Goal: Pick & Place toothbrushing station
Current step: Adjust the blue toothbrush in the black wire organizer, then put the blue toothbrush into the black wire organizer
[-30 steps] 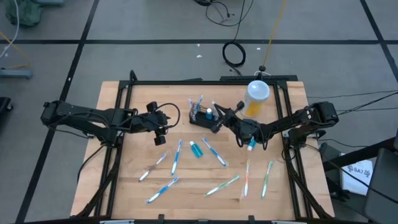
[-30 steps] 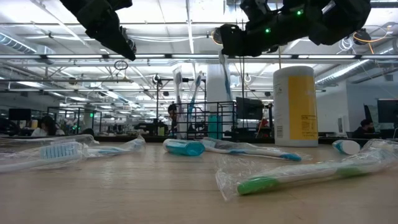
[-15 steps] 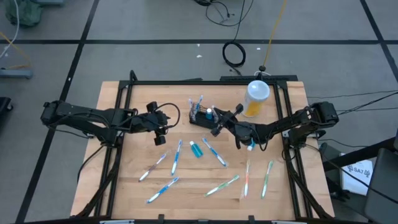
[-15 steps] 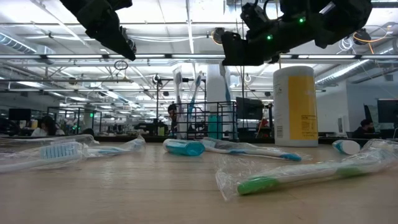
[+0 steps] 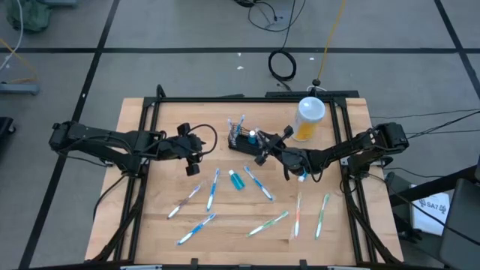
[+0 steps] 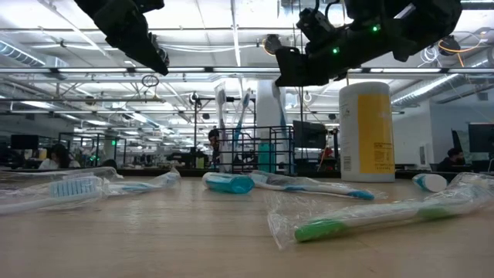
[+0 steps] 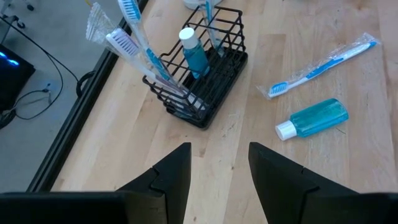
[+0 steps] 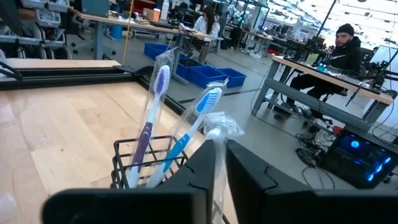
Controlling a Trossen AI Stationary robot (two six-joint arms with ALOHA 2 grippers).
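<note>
I see the caddy (image 5: 243, 139) near the far edge of the tabletop (image 5: 157, 225), about in the middle, with the yellow bottle (image 5: 309, 118) off to its right. It stands upright. From above, its long side runs across the tabletop at a small slant. In it I count three wrapped toothbrushes standing up with the bristles on top, and one small blue bottle (image 7: 194, 53).

My right end effector (image 5: 264, 148) hangs just above the caddy's right end. Its fingers are almost pressed together, with a thin wrapped toothbrush (image 8: 213, 168) pinched in the narrow gap. That brush points down toward the caddy.

My left end effector (image 5: 201, 148) hovers above the tabletop, to the left of the caddy and apart from it. Its fingers (image 7: 171, 177) are spread and hold nothing.

Lying flat on the tabletop I count about eight more wrapped toothbrushes. Some are blue and some are green, and one looks orange. One teal bottle (image 5: 237, 180) lies on its side in front of the caddy, with a blue toothbrush (image 5: 257, 183) just beside it.

People sit at desks in the room behind.
</note>
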